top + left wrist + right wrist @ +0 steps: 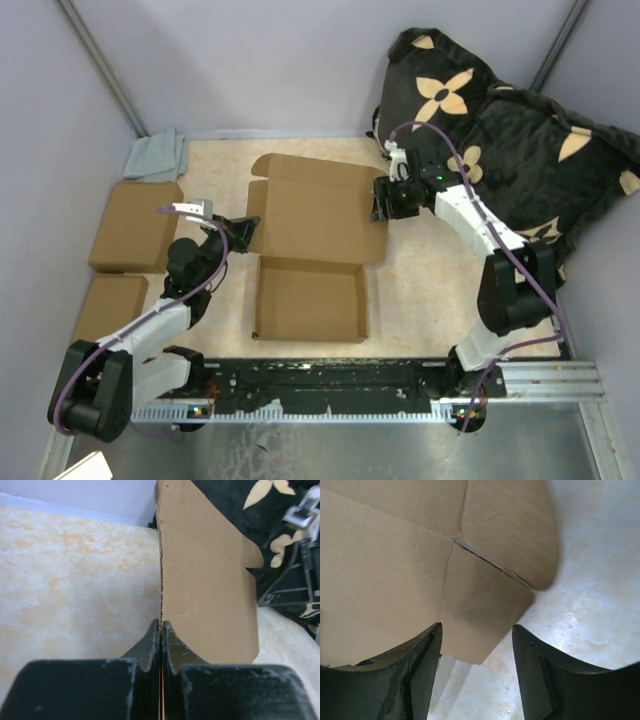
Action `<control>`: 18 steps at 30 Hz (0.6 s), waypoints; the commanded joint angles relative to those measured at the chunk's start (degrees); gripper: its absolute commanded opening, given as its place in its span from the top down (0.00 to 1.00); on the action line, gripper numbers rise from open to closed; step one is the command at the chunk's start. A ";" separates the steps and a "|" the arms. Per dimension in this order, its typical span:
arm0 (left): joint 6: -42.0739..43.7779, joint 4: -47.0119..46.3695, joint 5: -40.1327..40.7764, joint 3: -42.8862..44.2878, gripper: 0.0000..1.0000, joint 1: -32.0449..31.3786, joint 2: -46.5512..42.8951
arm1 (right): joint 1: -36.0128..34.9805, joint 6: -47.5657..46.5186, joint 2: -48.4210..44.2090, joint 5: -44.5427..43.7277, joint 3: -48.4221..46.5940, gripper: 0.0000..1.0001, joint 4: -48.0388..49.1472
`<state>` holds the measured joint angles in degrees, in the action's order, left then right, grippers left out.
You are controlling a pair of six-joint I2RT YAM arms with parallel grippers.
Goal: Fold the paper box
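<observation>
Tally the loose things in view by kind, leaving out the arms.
paper box: 1
cardboard blocks: 2
grey cloth: 1
floral blanket: 1
Total: 5

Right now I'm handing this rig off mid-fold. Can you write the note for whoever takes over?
Left gripper: shut on the left edge of the paper box lid panel.
Right gripper: open, straddling a flap corner at the lid's right edge, not gripping it.
Box: mid-table, tray section nearest the arms, lid panel open behind it.
Done: tray walls appear to be up.
Left: fold the lid's side flaps, then close the lid over the tray.
</observation>
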<state>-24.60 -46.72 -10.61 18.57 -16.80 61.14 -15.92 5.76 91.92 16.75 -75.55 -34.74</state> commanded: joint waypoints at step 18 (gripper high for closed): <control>1.22 -8.42 -1.34 -2.29 1.00 -0.43 -3.18 | 6.20 -8.99 4.97 13.05 -4.13 0.22 5.22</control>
<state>-24.12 -50.78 -11.16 17.02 -16.99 58.85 -13.65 -2.52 98.15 24.82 -77.80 -34.09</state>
